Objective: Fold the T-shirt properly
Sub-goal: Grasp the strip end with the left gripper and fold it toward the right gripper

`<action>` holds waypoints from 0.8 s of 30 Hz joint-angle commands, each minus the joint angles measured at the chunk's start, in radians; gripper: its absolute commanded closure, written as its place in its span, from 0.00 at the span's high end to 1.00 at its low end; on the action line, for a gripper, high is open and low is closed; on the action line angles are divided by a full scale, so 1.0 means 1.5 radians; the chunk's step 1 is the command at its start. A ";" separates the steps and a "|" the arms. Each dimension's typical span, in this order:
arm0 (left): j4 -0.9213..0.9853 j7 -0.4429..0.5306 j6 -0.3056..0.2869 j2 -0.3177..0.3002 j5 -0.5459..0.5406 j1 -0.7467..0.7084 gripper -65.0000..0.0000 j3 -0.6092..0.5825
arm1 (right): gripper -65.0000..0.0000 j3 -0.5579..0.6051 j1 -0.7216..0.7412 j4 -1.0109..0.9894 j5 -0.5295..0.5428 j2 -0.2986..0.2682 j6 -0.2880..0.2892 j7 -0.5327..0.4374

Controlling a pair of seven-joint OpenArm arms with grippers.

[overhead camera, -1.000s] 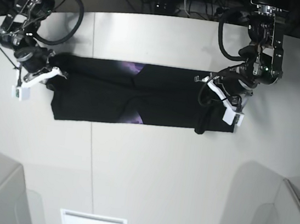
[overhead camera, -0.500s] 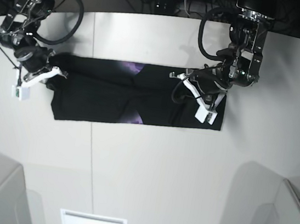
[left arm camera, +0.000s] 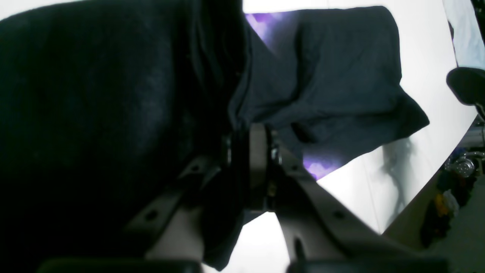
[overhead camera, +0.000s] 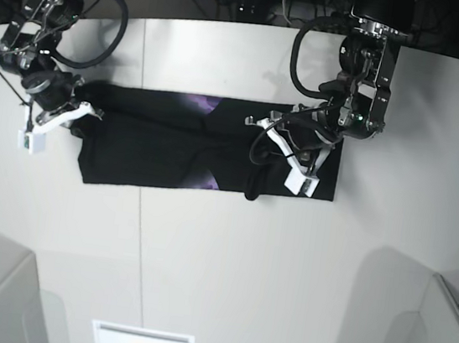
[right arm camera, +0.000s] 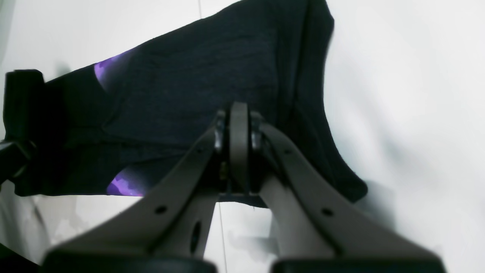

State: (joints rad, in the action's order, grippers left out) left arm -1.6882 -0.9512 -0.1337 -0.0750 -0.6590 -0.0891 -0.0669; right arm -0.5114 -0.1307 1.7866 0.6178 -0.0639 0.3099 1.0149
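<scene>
The black T-shirt [overhead camera: 157, 145] lies as a long band across the white table, with bits of purple print [overhead camera: 200, 104] showing at its folds. My left gripper [overhead camera: 278, 153] is shut on the T-shirt's right end and holds it lifted and folded back over the band. In the left wrist view the pinched cloth [left arm camera: 113, 94] hangs in front of the shut fingers [left arm camera: 257, 167]. My right gripper [overhead camera: 58, 124] is shut on the T-shirt's left edge. The right wrist view shows its fingers [right arm camera: 238, 140] closed at the cloth [right arm camera: 212, 76].
The white table [overhead camera: 226, 264] has a seam running front to back. Grey partitions stand at the front left [overhead camera: 1, 302] and front right [overhead camera: 395, 329]. A white slotted plate [overhead camera: 142, 342] lies near the front edge. Cables and gear sit behind the table.
My left gripper has carried the T-shirt's right end leftward in the base view, so the band is shorter and folded over. The right arm has not moved.
</scene>
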 commanded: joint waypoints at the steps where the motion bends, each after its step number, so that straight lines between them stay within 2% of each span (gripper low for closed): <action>1: -0.005 0.010 -0.003 0.000 -0.011 0.007 0.00 0.000 | 0.00 -0.003 0.010 0.010 0.010 -0.008 0.002 -0.012; 24: 0.002 0.010 -0.003 0.001 -0.015 0.007 0.00 0.000 | 0.00 -0.003 0.012 0.010 0.010 -0.008 0.002 -0.012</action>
State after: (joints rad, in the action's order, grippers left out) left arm -1.6676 -0.9527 -0.1333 -0.0750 -0.6598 -0.0895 -0.0669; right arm -0.5114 -0.1280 1.7866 0.6178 -0.0650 0.3099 1.0149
